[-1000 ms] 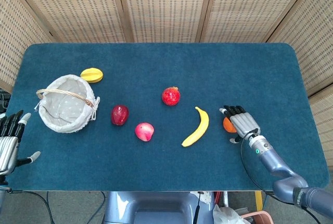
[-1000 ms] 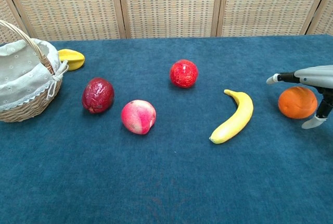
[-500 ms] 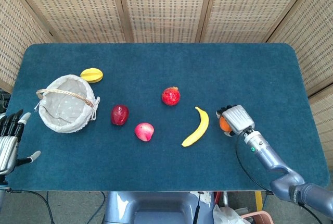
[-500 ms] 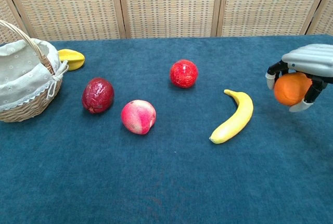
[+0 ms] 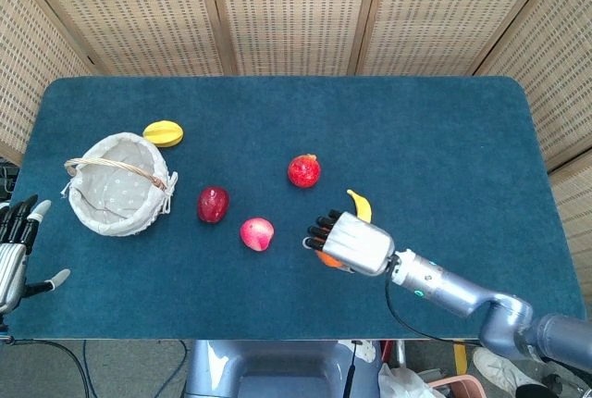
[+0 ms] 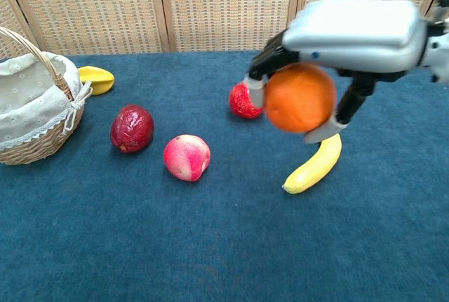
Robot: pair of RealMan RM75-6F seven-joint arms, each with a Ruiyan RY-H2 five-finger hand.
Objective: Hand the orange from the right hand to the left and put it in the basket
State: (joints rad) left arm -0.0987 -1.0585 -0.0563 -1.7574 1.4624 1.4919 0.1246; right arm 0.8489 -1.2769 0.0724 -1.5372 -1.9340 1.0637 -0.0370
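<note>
The right hand [image 6: 330,56] holds the orange [image 6: 299,97] from above, raised over the bench just beside the banana [image 6: 313,165]. The left hand [image 5: 16,248] waits with fingers apart, near the basket [image 5: 88,208]. The orange may slip and fall if the right hand releases before the left one grips.

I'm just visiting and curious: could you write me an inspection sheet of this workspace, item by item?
Surface: blue cloth table.
Job's things: orange held above the table; lined basket at left, nothing seen inside.
Clutter: banana, three red fruits, a yellow fruit.
Hands: right hand grips the orange; left hand off the table's left edge, fingers apart.
Cables: black cable along the right forearm.
Surroundings: woven screens behind.
</note>
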